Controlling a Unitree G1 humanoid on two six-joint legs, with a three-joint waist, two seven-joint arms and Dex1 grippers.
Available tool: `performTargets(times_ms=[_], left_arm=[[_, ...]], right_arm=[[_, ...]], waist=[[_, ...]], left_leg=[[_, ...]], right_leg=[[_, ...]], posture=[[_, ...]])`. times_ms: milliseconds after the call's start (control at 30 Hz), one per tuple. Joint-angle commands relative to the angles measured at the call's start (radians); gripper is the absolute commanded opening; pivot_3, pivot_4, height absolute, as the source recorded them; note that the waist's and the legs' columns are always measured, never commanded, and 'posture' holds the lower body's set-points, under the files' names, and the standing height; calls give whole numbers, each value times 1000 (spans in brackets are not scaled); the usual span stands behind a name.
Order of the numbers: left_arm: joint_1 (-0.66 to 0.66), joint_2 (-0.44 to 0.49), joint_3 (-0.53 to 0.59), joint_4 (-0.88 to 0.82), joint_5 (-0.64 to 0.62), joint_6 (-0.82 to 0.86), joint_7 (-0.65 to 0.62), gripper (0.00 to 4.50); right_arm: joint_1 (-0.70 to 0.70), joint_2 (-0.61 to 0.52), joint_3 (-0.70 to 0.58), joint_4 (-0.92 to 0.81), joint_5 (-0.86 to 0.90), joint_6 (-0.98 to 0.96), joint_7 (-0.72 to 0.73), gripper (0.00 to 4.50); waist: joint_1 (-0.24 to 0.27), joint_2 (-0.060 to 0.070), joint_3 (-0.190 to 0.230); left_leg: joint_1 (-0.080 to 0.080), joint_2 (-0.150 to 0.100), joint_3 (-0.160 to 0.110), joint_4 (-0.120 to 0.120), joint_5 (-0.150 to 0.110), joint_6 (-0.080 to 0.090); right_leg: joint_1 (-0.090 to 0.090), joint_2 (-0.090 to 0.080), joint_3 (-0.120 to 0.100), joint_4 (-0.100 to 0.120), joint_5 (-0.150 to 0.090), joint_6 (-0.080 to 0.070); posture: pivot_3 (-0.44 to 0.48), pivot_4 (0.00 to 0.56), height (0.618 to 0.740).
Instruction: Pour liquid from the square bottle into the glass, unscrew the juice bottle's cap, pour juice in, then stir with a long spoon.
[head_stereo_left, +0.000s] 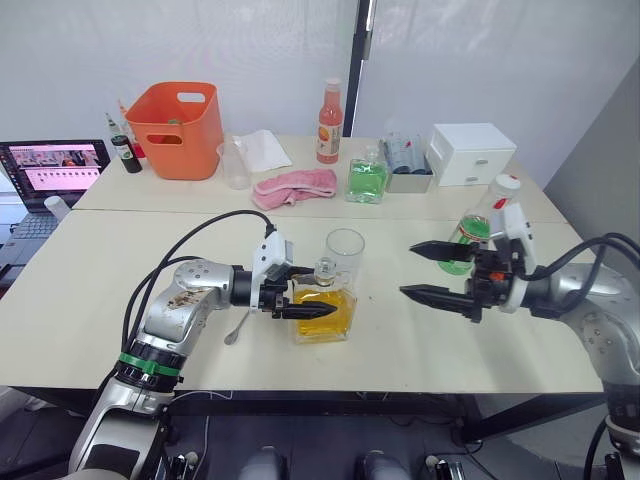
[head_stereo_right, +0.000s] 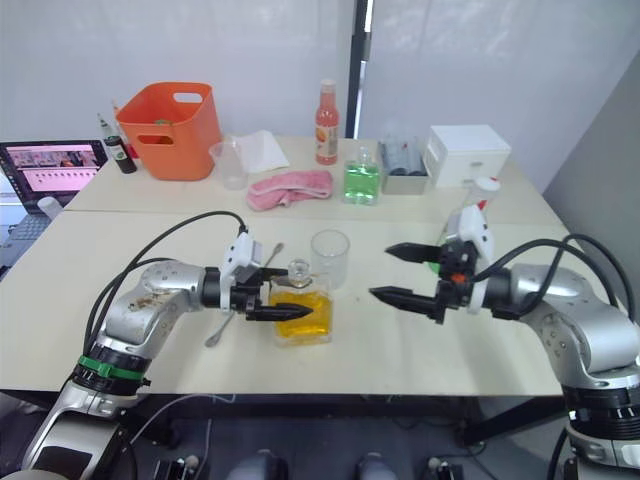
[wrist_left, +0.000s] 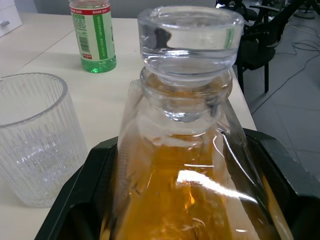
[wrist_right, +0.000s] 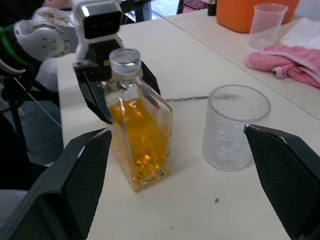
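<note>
Judging by how things stand, the job has barely begun: the small square clear glass bottle with yellow-orange liquid stands upright in the lower middle of the frame with its round glass stopper on top, and the clear ribbed drinking glass just behind it looks empty. The slim clear plastic bottle with the green and white label and pale green drink stands upright at the middle right with its small white cap on. The long thin silver spoon lies flat on the pale table, just left of the square bottle. So pouring, opening, more pouring and stirring all look left to do. The left gripper has its black fingers on both sides of the square bottle, closed against the glass. The right gripper is spread wide at the middle right, holding nothing, near the juice bottle.
</note>
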Motion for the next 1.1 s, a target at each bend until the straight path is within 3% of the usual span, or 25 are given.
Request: performTargets(times_ms=[33,233,700,733,967,1033,1100], left_arm=[[-5,2,-5,3,17,-57,-17,2815],[-5,0,-11,21,39,-115,-36,2815],[-8,-6,-13,29,39,-128,-40,2815],[-8,-5,-13,29,39,-128,-40,2815],[-8,1,-12,26,40,-126,-42,2815],[-7,2,-13,26,40,-124,-43,2815],[-6,3,-14,26,40,-125,-44,2815]], right_arm=[[-64,31,49,-85,17,55,-68,4500],[-183,139,172,-126,-22,134,-208,4500],[-242,225,274,-74,-84,130,-229,4500],[-244,230,276,-68,-90,128,-227,3946],[-252,256,276,-51,-103,121,-217,1588],[-254,263,270,-53,-98,126,-214,1054],[-255,266,265,-57,-95,132,-212,1047]], waist=[[-1,0,0],[1,0,0],[1,0,0],[1,0,0],[0,0,0],[0,0,0],[-1,0,0]], left_leg=[[0,0,0,0,0,0],[0,0,0,0,0,0],[0,0,0,0,0,0],[0,0,0,0,0,0],[0,0,0,0,0,0],[0,0,0,0,0,0],[0,0,0,0,0,0]], right_leg=[[0,0,0,0,0,0],[0,0,0,1,0,0],[0,0,0,1,0,0],[0,0,0,1,0,0],[0,0,0,1,0,0],[0,0,0,1,0,0],[0,0,0,1,0,0]], posture=[[0,150,715],[0,150,715],[0,150,715],[0,150,715],[0,150,715],[0,150,715],[0,150,715]])
